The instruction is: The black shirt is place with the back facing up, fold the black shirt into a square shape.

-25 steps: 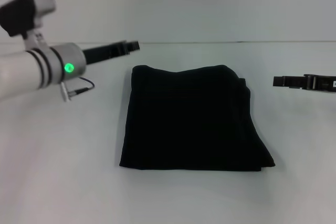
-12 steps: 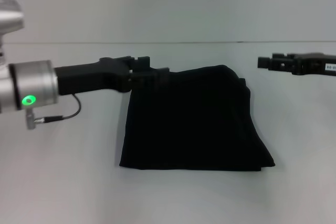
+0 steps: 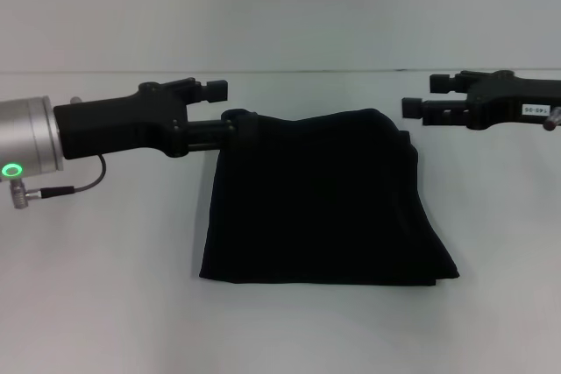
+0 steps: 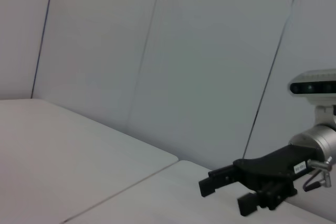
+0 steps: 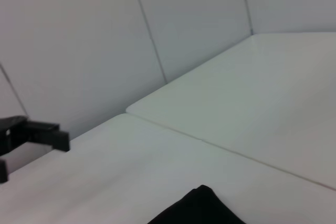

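Note:
The black shirt lies folded into a rough square on the white table; no lettering shows. My left gripper reaches in from the left at the shirt's far left corner, open, with its lower finger well above the cloth's edge. My right gripper hovers open just beyond the far right corner, holding nothing. The left wrist view shows the right gripper with its fingers spread. In the right wrist view, one corner of the shirt and a left fingertip appear.
Bare white table surrounds the shirt on all sides. A pale wall rises behind the table's far edge. A thin cable hangs under the left wrist.
The left arm swung up and level, bringing its gripper to the shirt's far left corner. The right gripper moved inward and farther back toward the far right corner. The shirt kept its shape.

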